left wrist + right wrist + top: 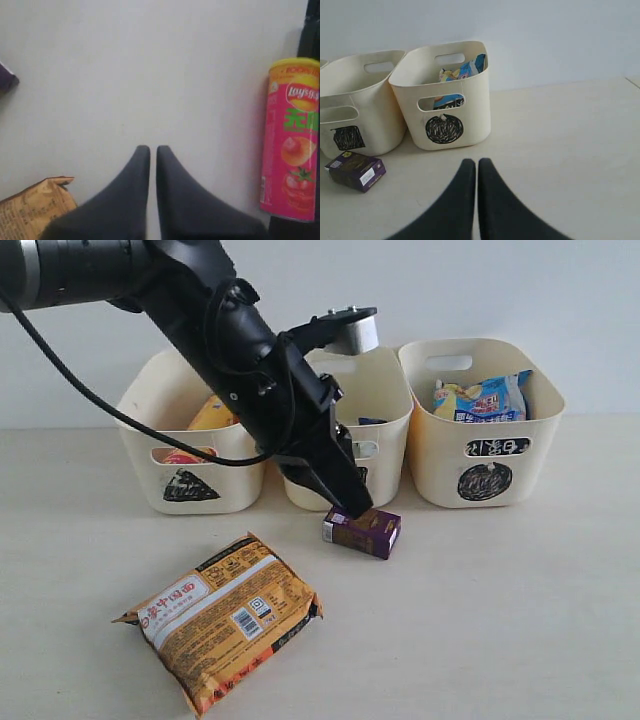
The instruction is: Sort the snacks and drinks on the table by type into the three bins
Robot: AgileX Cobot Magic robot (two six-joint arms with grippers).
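An orange-brown noodle packet (225,620) lies flat on the table in front of the three bins. A small purple box (365,532) rests before the square-marked middle bin (378,405). My left gripper (352,506) reaches down from the upper left, its tips well above the table. In the left wrist view the left gripper (150,149) is shut and holds nothing. That view also shows a pink chip tube (292,140) lying on the table, a corner of the noodle packet (30,210) and the purple box (6,80). My right gripper (471,162) is shut and empty above bare table.
The triangle-marked bin (190,465) holds a yellow-orange item (213,415). The circle-marked bin (480,430) holds a blue snack bag (485,398). In the right wrist view the circle bin (445,100), square bin (360,100) and purple box (356,170) stand ahead of the fingers.
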